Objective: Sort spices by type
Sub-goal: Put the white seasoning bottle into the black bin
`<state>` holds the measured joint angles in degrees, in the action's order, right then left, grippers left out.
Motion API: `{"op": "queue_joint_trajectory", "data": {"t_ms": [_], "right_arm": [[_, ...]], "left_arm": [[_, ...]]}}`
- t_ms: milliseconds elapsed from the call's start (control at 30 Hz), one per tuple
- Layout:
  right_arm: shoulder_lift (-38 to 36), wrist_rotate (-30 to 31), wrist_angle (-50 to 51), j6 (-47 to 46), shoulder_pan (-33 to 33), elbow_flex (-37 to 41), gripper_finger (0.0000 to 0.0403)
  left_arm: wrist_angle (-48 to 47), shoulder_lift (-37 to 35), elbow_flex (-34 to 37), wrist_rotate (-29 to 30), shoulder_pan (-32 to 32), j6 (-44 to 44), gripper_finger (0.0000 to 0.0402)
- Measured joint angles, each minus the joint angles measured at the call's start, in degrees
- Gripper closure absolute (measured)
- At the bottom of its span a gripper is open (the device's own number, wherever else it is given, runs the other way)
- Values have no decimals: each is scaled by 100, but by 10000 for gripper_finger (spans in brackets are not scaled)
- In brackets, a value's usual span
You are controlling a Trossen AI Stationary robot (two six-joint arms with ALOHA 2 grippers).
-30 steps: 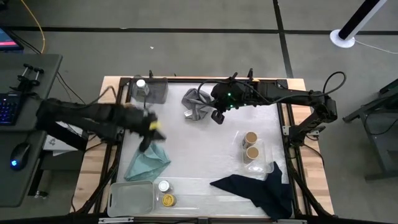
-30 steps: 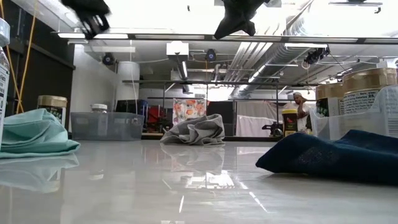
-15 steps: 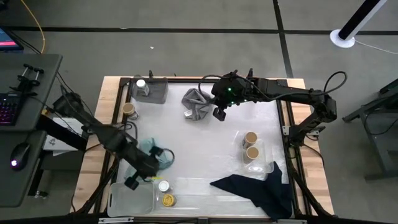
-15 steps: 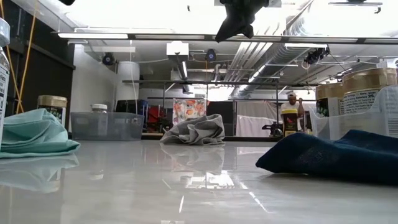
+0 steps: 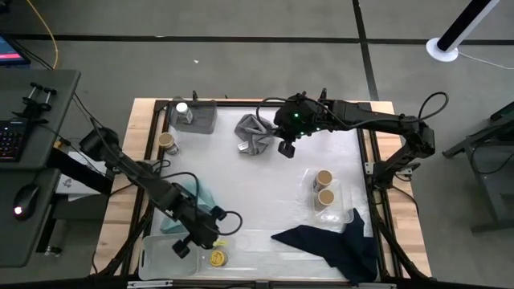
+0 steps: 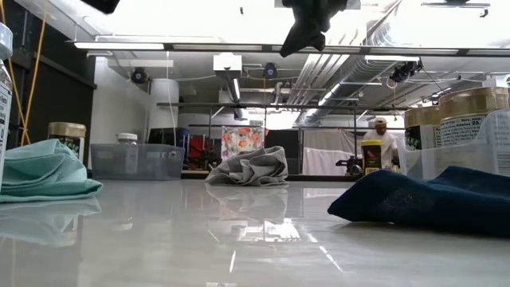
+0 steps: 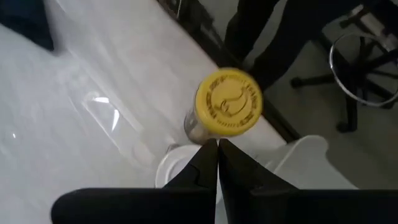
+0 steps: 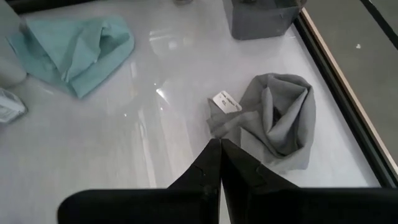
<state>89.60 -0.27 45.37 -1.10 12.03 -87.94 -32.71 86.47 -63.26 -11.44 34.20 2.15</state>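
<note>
Stretching across the white table (image 5: 265,193), both dark arms are out over the work surface, the left one reaching down toward the near edge and the right one reaching in from the far right corner. A navy cloth (image 5: 329,241) lies at the near right, a teal cloth (image 5: 178,210) sits partly under the left arm, and a grey cloth (image 5: 253,134) is bunched at the far middle. A grey tray (image 5: 201,119) at the far left corner holds one white-capped jar (image 5: 182,108), and a tan-topped jar (image 5: 166,141) stands just outside it by the table's left edge. A clear tray (image 5: 341,205) on the right holds two tan-topped jars (image 5: 324,187). Another clear tray (image 5: 161,257) sits at the near left corner. The left gripper (image 7: 217,152) hangs near the yellow-capped jar (image 5: 217,258), its fingers pressed together with nothing between them. The right gripper (image 8: 220,152) hovers just beside the grey cloth, fingers likewise clenched and empty.
</note>
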Motion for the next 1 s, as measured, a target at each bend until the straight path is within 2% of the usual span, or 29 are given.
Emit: {"op": "queue_joint_trajectory", "data": {"t_ms": [167, 500, 600, 800, 1000], "right_arm": [[0, 0, 88, 61, 0, 0, 403], [0, -2, 240, 159, 0, 0, 403], [0, -2, 240, 159, 0, 0, 403], [0, -2, 240, 143, 0, 0, 403], [0, -2, 240, 104, 0, 0, 403]], "left_arm": [[-93, 278, 0, 10, -2, 0, 401], [-334, 255, 9, 649, -275, -48, 401], [-367, 255, 6, 878, -562, 46, 401], [-439, 257, 7, 1521, -1317, 796, 401], [-924, 261, 9, 1783, -2244, 1341, 401]]}}
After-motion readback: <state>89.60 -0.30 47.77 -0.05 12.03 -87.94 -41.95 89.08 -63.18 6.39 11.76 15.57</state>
